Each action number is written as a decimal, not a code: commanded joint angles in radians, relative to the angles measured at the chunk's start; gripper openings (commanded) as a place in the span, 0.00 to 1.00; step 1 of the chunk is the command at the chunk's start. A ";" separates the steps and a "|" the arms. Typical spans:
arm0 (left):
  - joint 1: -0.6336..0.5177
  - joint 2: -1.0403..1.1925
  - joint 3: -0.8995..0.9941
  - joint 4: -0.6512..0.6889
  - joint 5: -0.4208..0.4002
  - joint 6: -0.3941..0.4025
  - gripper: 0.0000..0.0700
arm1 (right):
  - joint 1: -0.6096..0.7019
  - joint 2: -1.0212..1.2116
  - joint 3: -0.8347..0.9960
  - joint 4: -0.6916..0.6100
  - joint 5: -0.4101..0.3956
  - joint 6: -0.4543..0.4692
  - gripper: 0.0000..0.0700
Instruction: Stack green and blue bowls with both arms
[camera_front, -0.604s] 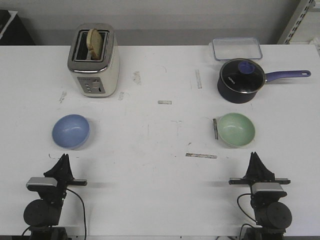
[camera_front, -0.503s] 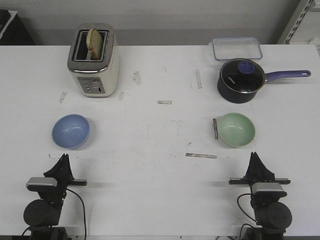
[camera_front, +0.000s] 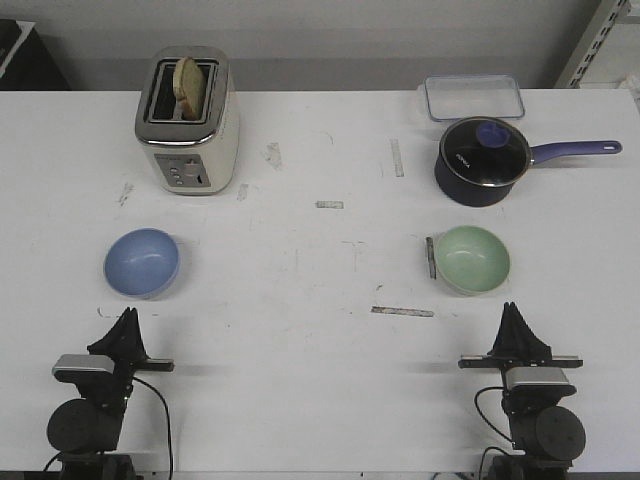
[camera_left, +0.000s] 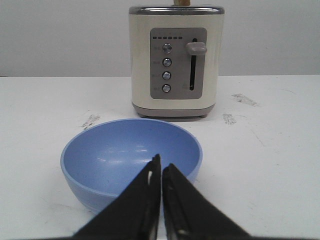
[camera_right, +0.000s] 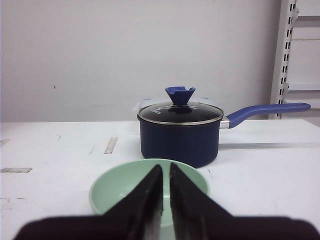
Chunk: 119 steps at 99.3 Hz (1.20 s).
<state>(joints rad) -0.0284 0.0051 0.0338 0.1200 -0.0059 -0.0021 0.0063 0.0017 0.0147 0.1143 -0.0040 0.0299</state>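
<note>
The pale blue bowl sits on the left of the white table, and it shows in the left wrist view. The pale green bowl sits on the right; it also shows in the right wrist view. My left gripper rests near the table's front edge, just short of the blue bowl, shut and empty. My right gripper rests just short of the green bowl, shut and empty. The two bowls stand far apart, both upright.
A cream toaster with toast stands at the back left. A dark blue lidded saucepan with its long handle pointing right stands behind the green bowl, and a clear lidded box behind that. Tape strips mark the table.
</note>
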 joint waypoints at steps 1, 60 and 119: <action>0.000 -0.002 -0.021 0.014 -0.002 -0.006 0.00 | -0.001 0.000 -0.002 0.009 0.005 -0.003 0.02; 0.000 -0.002 -0.021 0.014 -0.002 -0.006 0.00 | 0.000 0.111 0.168 -0.196 0.005 -0.001 0.02; 0.000 -0.002 -0.021 0.014 -0.002 -0.006 0.00 | 0.001 0.732 0.531 -0.198 -0.033 0.051 0.02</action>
<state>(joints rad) -0.0284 0.0051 0.0338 0.1200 -0.0059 -0.0021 0.0063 0.6792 0.5060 -0.0929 -0.0319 0.0620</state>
